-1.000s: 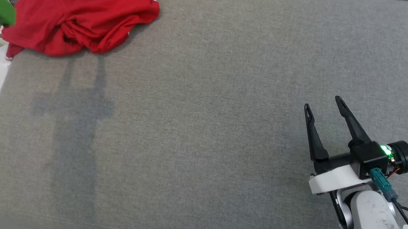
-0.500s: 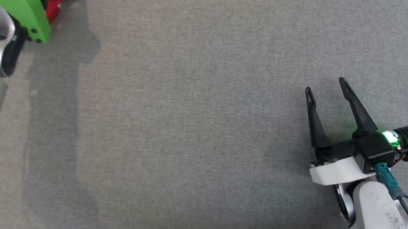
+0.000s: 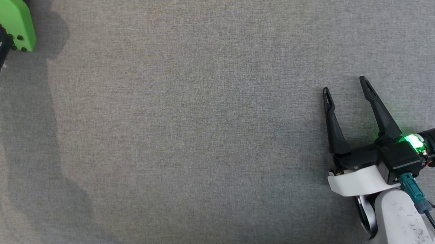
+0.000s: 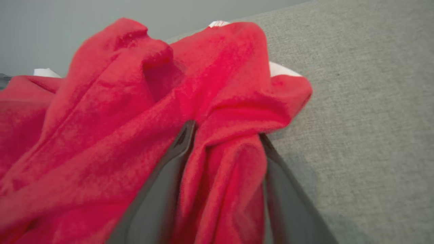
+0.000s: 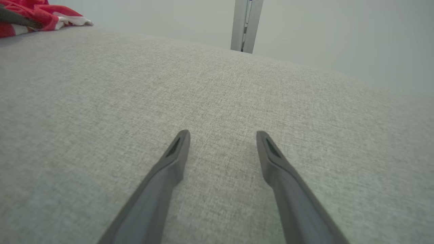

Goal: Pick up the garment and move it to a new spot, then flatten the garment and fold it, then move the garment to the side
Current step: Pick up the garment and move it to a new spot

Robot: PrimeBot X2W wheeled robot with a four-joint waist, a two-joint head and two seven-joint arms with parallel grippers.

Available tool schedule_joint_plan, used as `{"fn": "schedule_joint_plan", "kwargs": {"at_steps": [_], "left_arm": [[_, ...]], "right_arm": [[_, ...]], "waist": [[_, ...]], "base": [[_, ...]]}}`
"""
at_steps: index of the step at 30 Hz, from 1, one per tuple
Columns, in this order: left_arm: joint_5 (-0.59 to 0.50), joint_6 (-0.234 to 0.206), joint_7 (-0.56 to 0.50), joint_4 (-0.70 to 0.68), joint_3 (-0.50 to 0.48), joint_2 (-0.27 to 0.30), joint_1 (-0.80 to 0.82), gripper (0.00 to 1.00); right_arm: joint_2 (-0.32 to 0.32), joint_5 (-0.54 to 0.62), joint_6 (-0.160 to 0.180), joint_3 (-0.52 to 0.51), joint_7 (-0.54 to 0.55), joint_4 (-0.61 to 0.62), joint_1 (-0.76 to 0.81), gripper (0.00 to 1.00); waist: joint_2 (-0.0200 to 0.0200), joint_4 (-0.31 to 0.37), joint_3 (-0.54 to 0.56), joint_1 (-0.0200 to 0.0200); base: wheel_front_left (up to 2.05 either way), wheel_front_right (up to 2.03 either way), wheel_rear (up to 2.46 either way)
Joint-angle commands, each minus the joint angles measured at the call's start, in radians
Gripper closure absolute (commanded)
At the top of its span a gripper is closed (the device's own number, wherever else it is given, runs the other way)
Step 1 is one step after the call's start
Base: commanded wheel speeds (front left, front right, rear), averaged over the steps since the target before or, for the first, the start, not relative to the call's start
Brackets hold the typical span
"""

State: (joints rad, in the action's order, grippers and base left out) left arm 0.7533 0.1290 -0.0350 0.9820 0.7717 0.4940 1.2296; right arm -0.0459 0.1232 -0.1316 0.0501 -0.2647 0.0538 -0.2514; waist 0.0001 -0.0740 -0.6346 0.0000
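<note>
1. Garment (image 4: 118, 112): red cloth with white trim at its edges, crumpled in a heap. It lies at the far left of the grey surface (image 3: 203, 117), close to the surface's edge.
2. Left gripper (image 4: 225, 132): mine. The fingers stand apart, one on each side of a raised fold of the garment, and red cloth fills the gap between them. I can see no pinch made.
3. Green cover (image 3: 10, 18): on my left arm, at the upper left of the head view, with a sliver of red just above it.
4. Right gripper (image 3: 346, 85): mine. The fingers are spread wide with nothing between them, low over bare grey surface and well apart from the garment.
5. Pale post (image 5: 245, 23): upright beyond the far edge of the surface; it plays no part in the task.
6. Step in hand, as I judge it: the first one, picking up the garment. Moving, flattening and folding are all undone.
7. Next move calls for: pressing my left fingers together on the fold and catching enough layers that the heap rises whole. Then I lift it clear and carry it toward the open middle of the surface.
</note>
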Motion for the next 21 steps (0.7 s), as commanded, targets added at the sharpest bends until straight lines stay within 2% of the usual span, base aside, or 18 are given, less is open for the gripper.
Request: {"fn": "schedule_joint_plan", "kwargs": {"at_steps": [1,5,11,21], "left_arm": [[0.011,0.002,0.008,0.015,0.004,-0.005,0.011,1.0],[0.028,0.002,0.046,0.028,0.014,-0.016,0.02,1.0],[0.041,0.002,0.074,0.049,0.037,0.001,0.021,1.0],[0.008,0.002,0.135,0.013,0.105,0.043,0.061,1.0]], "right_arm": [[-0.008,-0.002,0.002,-0.007,0.0,-0.016,0.003,0.0],[-0.008,-0.008,0.002,-0.007,0.0,-0.023,0.007,0.0],[-0.006,-0.036,0.002,0.009,0.0,-0.042,0.009,0.0],[-0.006,-0.101,0.002,0.011,0.0,-0.101,0.05,0.0]], "waist": [[-0.0001,0.002,0.006,0.0],[-0.0001,0.0,0.029,0.0],[-0.0001,0.005,0.093,0.0],[-0.0001,0.018,0.294,0.0]], "base": [[0.0,0.0,0.0],[0.0,0.0,0.0],[0.0,0.0,0.0],[0.0,0.0,0.0]]}}
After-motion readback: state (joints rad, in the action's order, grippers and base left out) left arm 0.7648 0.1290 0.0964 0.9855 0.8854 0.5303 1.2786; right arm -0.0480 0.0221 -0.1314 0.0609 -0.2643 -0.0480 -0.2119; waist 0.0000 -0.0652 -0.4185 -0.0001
